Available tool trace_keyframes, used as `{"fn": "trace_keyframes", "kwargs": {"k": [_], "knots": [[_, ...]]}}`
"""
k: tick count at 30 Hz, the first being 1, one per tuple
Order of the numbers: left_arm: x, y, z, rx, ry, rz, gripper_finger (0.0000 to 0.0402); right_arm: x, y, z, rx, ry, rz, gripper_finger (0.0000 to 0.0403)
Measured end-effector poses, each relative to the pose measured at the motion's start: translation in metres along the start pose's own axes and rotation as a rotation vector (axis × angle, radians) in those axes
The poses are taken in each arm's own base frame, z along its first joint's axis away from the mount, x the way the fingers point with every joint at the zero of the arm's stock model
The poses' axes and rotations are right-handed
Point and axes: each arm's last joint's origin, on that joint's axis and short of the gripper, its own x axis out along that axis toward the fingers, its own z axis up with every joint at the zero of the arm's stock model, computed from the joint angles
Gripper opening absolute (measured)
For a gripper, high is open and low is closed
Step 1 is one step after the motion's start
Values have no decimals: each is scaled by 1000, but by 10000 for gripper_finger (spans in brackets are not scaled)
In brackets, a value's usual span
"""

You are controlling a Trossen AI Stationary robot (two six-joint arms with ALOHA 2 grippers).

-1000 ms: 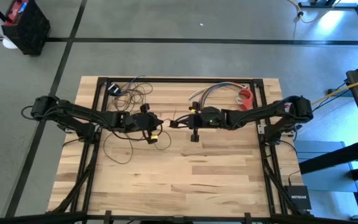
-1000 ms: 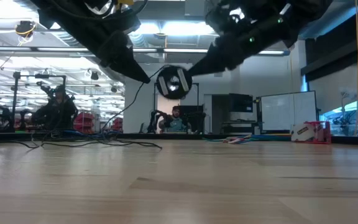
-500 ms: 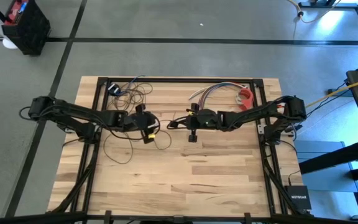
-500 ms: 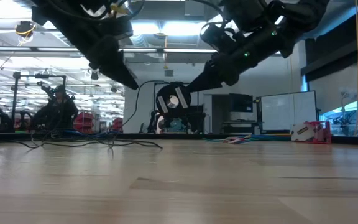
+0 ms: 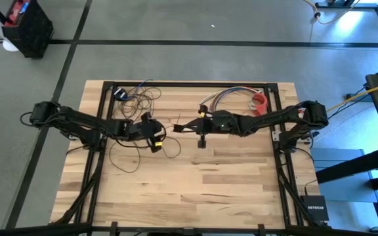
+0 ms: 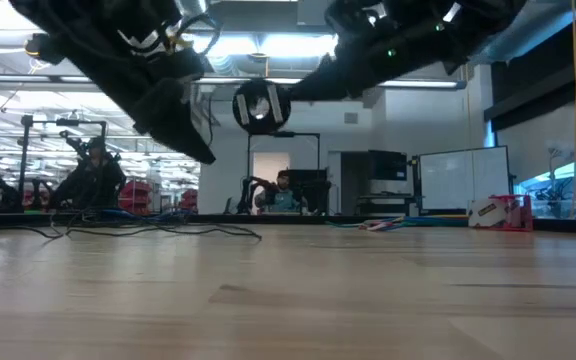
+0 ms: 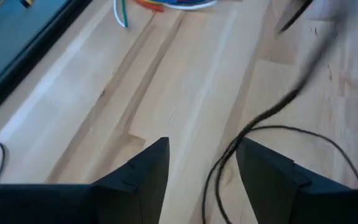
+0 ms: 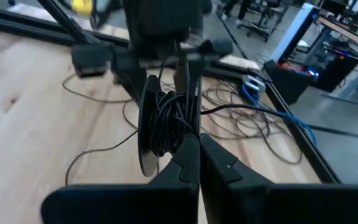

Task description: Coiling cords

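Working over a pale plank table [image 5: 195, 177] on a grey floor, with a bright workshop full of racks and screens showing behind in the low view. Spilling loose loops of the cords [image 5: 136, 98] around 11 o'clock on the tabletop, more trailing toward centre. Pinching the wound-up part of the cords with the right gripper [image 8: 196, 148], fingers nearly closed, up off the wood (right wrist view only, clear as day). Hanging the left gripper [image 7: 201, 165] open just left of centre, a strand passing between the fingers, not clamped. Lying near 1 o'clock: coloured wires [image 5: 225, 95].
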Motion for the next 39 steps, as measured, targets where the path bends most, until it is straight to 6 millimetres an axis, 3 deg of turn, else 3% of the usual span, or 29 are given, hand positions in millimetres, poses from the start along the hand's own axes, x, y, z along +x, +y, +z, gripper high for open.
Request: {"fn": "trace_keyframes", "kwargs": {"k": [7,13,21,25,28,33,39], "knots": [[4,0,-14,-61,-42,-6,180,3,-4,23,2,-82,36,0],[-1,0,-15,-86,16,5,180,4,-8,31,-3,-91,-7,0],[-54,8,32,-39,32,82,180,5,-10,38,-23,-69,-38,0],[-74,12,39,-111,31,72,180,5,-11,39,-21,-66,-64,0],[-73,7,29,-139,26,87,180,5,-13,41,-15,-81,-95,0],[-54,-13,0,-139,-3,175,180,4,-13,43,10,-105,-105,0],[-54,-40,8,-135,-162,79,180,4,-13,43,13,-97,-105,0]]}}
